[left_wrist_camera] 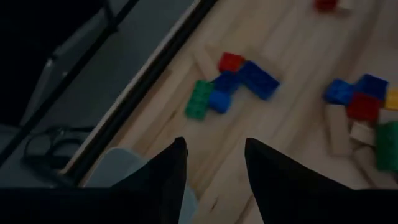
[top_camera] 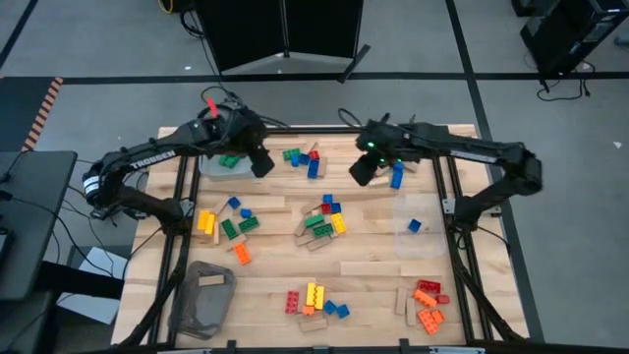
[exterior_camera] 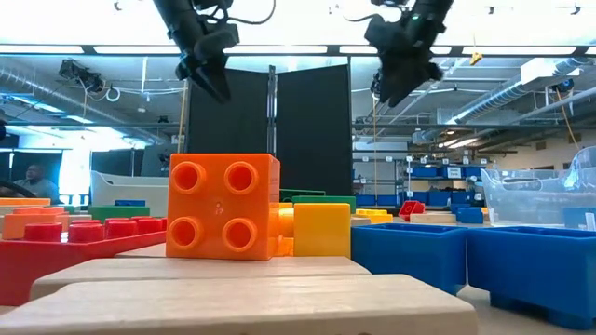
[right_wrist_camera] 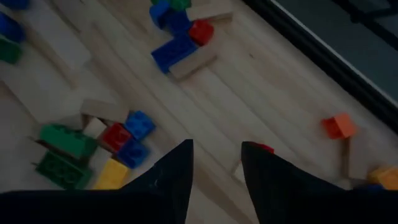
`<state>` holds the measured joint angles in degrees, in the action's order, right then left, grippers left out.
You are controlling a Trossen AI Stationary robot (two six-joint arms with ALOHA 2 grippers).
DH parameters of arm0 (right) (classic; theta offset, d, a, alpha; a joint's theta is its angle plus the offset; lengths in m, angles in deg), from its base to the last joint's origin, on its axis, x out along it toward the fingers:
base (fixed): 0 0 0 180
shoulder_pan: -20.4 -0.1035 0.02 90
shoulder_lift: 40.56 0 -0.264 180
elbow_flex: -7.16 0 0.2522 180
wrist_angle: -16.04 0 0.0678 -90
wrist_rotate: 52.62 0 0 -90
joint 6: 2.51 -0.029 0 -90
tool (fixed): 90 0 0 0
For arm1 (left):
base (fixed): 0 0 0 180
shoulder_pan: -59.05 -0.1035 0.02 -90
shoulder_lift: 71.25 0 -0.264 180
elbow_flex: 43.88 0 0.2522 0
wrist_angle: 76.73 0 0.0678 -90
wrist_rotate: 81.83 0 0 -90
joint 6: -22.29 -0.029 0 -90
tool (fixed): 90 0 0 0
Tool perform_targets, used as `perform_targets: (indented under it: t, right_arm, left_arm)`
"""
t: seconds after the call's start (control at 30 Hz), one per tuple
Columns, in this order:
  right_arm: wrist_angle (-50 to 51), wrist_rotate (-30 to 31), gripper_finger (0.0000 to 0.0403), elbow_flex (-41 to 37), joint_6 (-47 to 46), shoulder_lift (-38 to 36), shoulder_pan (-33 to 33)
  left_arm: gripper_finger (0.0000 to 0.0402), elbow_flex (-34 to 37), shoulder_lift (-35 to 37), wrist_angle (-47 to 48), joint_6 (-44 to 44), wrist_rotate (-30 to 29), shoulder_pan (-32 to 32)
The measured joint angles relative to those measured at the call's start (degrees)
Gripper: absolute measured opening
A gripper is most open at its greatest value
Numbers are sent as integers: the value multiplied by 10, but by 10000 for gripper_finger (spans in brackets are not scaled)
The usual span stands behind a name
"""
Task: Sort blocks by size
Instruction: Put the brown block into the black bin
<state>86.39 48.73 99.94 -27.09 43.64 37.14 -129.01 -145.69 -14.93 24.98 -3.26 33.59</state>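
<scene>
Pale wooden plank table [top_camera: 373,280], grain running left to right in the high view, dark metal frame along both sides.

Left gripper [top_camera: 260,163] hangs at upper left of the high view, just beside a clear, glossy plastic bin [top_camera: 221,167] holding a green studded brick [top_camera: 229,160]. Its wrist view shows two dark tapered fingers [left_wrist_camera: 166,180] a narrow gap apart, nothing between them.

Right gripper [top_camera: 362,171] hovers at upper centre-right, beside a long blue brick [top_camera: 397,176]. Its dark fingers [right_wrist_camera: 174,180] also stand narrowly apart and empty.

Blocks lie scattered in loose clusters:
- upper centre: blue, green, red bricks [top_camera: 305,159]
- centre: mixed bricks with plain tan wooden pieces [top_camera: 322,221]
- left: yellow, green, blue, orange [top_camera: 226,224]
- bottom centre: red, yellow, blue [top_camera: 314,300]
- lower right: orange and red bricks [top_camera: 428,303]

A lone blue brick [top_camera: 414,225] sits in a second clear bin [top_camera: 425,208] at right. A grey mesh-textured bin [top_camera: 201,300] at lower left holds a tan piece.

Low view: a square orange four-stud brick [exterior_camera: 222,207] in the foreground, on smooth wooden slabs.
</scene>
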Motion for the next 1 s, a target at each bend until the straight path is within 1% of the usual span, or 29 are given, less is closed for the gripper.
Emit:
perform_targets:
  t: [0.13,0.23,0.33,0.43,0.57,0.8,1.0]
  right_arm:
    - [25,-7,173,51,61,54,-2]
    - [58,-10,191,67,113,79,-5]
    - [116,-10,209,64,147,97,-1]
    - [168,-32,222,53,173,117,18]
    - [179,-58,227,33,211,143,53]
    - [180,-65,227,20,300,204,86]
    - [183,-69,227,18,322,273,92]
  left_arm:
    - [170,47,23,-38,-8,21,24]
    - [170,89,46,-65,16,25,39]
    - [170,131,73,-77,48,25,52]
    - [170,176,102,-105,73,26,69]
    - [170,215,140,-154,88,28,92]
    - [170,222,172,-177,84,27,117]
    - [170,222,176,-165,94,27,128]
